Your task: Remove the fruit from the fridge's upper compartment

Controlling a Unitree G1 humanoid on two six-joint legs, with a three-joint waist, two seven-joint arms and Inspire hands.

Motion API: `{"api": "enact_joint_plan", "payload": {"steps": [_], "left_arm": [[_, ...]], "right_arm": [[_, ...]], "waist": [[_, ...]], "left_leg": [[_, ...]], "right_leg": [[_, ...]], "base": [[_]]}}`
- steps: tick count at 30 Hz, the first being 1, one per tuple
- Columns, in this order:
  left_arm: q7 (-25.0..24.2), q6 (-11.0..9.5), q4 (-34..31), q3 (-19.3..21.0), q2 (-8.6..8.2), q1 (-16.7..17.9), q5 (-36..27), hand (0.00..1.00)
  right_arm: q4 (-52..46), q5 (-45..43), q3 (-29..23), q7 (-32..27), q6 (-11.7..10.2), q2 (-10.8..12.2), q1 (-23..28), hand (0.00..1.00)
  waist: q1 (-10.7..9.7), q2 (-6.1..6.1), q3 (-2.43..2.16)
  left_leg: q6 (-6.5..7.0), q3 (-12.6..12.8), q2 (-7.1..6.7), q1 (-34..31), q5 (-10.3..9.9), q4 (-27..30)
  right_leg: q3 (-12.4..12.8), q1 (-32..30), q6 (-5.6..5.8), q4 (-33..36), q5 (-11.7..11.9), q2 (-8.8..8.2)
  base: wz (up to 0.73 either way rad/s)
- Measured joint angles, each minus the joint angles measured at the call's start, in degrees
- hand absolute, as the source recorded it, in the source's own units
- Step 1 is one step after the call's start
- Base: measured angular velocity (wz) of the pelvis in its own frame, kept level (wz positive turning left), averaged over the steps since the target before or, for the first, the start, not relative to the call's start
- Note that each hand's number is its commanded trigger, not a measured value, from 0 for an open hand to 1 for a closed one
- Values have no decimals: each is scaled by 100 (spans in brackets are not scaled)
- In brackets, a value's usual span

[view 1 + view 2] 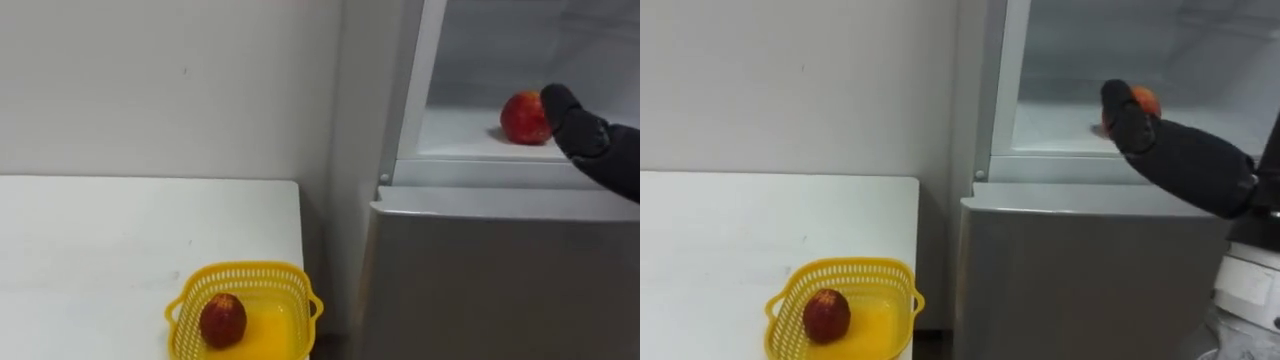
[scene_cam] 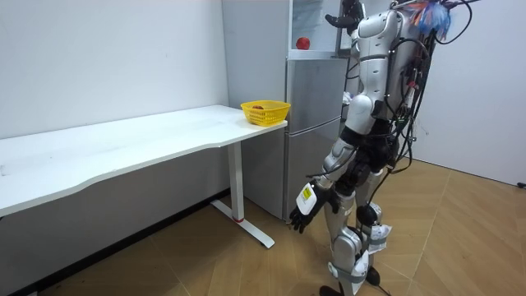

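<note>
My right hand is still short of the red apple on the upper fridge shelf, and its fingers do not grip it yet. My left hand hangs slack. A nudge could roll the apple away.

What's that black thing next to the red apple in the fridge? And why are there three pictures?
The black thing is a robot's right hand. The room view shows the whole robot standing on two legs at the fridge. The other two pictures come from cameras in its head, like two eyes. It reaches toward the fridge's open top part, its hand still short of the red apple on the shelf; it does not hold it yet. Its left hand hangs open by its leg. On the white table stands a yellow basket with another red fruit inside.
</note>
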Motion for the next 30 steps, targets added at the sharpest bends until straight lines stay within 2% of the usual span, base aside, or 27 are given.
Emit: {"api": "enact_joint_plan", "payload": {"steps": [3, 5, 8, 12, 15, 17, 18, 20, 23, 30], "left_arm": [[0, -11, -4, 5, 0, 26, 0, 0], [-9, -12, -3, 21, 2, 39, -23, 0], [-32, -11, -4, 142, 10, 52, -22, 0], [-73, 3, -4, 232, 12, 123, -14, 0], [-92, 7, -27, 253, 18, 153, -14, 0], [-133, 9, -60, 325, 48, 153, -20, 0], [-154, 10, -64, 357, 57, 155, -13, 0], [-211, 43, -164, 485, 75, 185, 6, 0], [-259, 93, -198, 629, 87, 202, 12, 0], [-282, 255, -420, 630, 142, 297, 6, 0]], "right_arm": [[160, 11, -16, -79, -5, -47, 0, 0], [501, 115, -67, -120, 2, -248, -8, 0], [898, 175, -225, -146, 83, -402, -25, 0], [1102, 419, -281, -183, 146, -480, -26, 0], [1433, 935, -287, -128, 162, -529, -168, 0], [1895, 1438, -293, -128, 253, -669, -453, 0], [2019, 1574, -293, -119, 265, -721, -513, 0], [2521, 2106, -308, 12, 312, -1016, -740, 0], [2834, 2379, -327, 145, 451, -1263, -919, 0], [3789, 2765, -250, 533, 789, -1625, -1459, 0]], "waist": [[-31, -2, -2], [-26, -19, -2], [-22, -56, -6], [-19, -112, -8], [-18, -189, -4], [-27, -276, 18], [-21, -294, 11], [-7, -337, 9], [-2, -341, 8], [-15, -353, 12]], "left_leg": [[-2, -4, 9, 1, -1, 4], [-2, -26, 4, -9, -1, 12], [-2, -41, 1, -23, -1, 23], [-4, -49, 1, -49, 1, 31], [-4, -45, 1, -16, 1, 21], [-4, -46, 1, -27, 1, 19], [-4, -47, 1, -32, 1, 19], [-3, -55, -2, -46, 1, 17], [-3, -58, 0, -68, 1, 14], [-3, -58, 2, -105, 1, 27]], "right_leg": [[-12, 3, -2, 8, 1, 2], [-23, 10, -3, 9, 1, -3], [-41, 9, -7, 11, -11, -10], [-57, -21, -6, 17, -14, -11], [-53, -6, -7, 14, -14, -10], [-54, -4, -7, 14, -14, -10], [-58, -5, -8, 12, -13, -9], [-76, -5, -7, 11, -14, -13], [-86, -22, -5, 11, -15, -12], [-128, -25, -4, 10, -16, -23]], "base": [[0], [4], [2], [0], [0], [0], [0], [4], [1], [2]]}}
